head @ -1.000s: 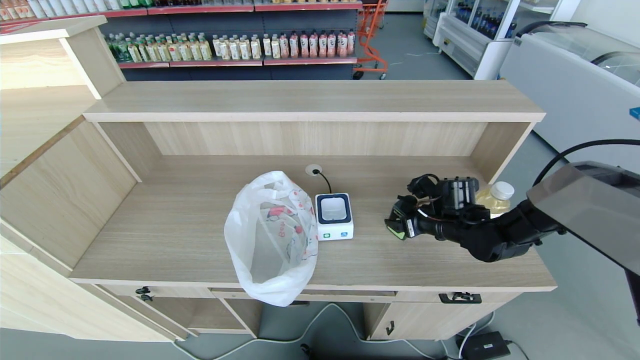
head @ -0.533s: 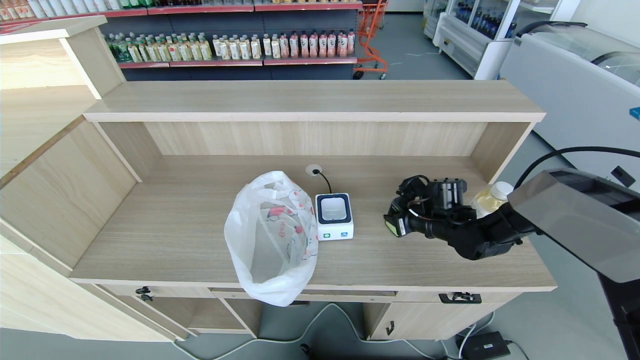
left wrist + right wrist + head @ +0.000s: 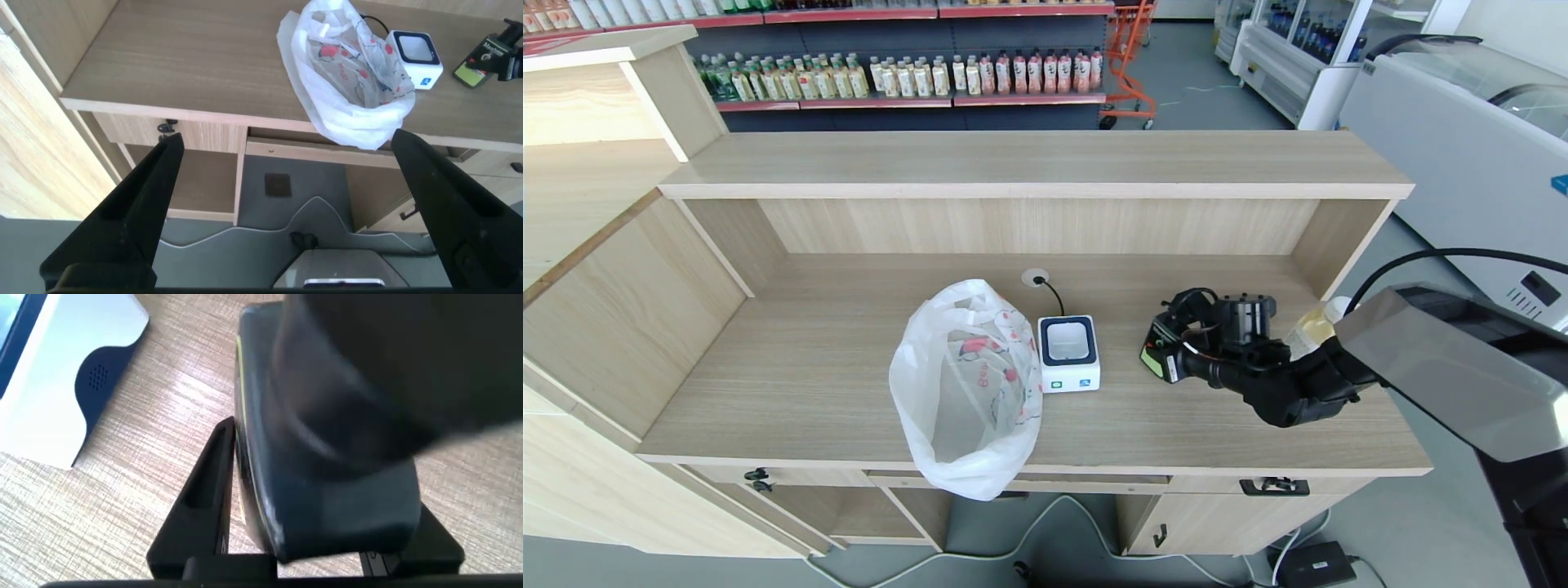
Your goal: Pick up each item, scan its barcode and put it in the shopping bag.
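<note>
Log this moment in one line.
right gripper shut on dark packet, right of scanner | left gripper open | bottle on counter

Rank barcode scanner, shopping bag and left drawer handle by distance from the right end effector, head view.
1. Barcode scanner, just left of the right end effector holding a dark packet.
2. Shopping bag, left of the scanner.
3. Drawer handle, below the counter's left front.

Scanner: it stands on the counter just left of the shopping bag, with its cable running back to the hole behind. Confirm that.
Wrong side. The scanner stands on the counter just right of the shopping bag, as the head view shows; its cable does run back to the hole behind.
</note>
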Controlling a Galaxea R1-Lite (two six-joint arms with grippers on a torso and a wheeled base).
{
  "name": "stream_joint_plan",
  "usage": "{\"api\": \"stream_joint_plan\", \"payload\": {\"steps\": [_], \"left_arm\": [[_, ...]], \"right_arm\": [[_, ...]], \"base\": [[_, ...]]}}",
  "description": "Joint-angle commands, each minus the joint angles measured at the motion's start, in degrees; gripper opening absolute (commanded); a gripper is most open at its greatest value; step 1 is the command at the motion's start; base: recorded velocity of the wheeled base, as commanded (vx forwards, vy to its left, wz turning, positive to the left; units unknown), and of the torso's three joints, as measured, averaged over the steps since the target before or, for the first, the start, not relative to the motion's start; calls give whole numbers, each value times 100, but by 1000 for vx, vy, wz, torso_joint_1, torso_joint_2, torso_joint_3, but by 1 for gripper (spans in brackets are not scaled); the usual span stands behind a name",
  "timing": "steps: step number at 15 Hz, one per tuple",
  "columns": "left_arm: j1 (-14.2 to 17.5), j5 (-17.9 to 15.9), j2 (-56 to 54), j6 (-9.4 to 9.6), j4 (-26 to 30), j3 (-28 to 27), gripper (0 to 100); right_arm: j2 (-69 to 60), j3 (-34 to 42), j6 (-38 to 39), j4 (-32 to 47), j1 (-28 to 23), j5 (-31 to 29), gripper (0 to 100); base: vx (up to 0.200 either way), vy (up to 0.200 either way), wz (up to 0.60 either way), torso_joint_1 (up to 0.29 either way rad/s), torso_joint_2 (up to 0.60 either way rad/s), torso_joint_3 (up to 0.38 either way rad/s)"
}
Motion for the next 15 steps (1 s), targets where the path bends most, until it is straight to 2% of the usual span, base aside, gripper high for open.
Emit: {"api": "stream_joint_plan", "payload": {"steps": [1,3,5,8,10,12,13,15], "left_arm": [[0,0,0,-1,2,1,100],[0,9,0,-1,2,1,100],[0,0,0,-1,2,1,100],[0,0,0,-1,2,1,100],[0,0,0,-1,2,1,100],[0,0,0,-1,2,1,100],[0,0,0,-1,2,1,100],[0,0,0,-1,2,1,100]], "right_arm": [[-250,158,4,-237,-6,2,0],[-558,387,-58,-281,-6,-16,0],[-1208,1134,-673,-343,-94,-51,0],[-1762,2259,-823,-932,-199,-51,0],[-2333,2936,-1385,-1204,-357,-51,0],[-2984,3498,-2036,-1213,-656,-42,0],[-3458,3867,-2457,-1204,-973,-42,0],[-4249,4149,-3143,-1125,-1447,-33,0]], "base": [[0,0,0,0,0,0],[0,0,0,0,0,0],[0,0,0,0,0,0],[0,0,0,0,0,0],[0,0,0,0,0,0],[0,0,0,0,0,0],[0,0,0,0,0,0],[0,0,0,0,0,0]]}}
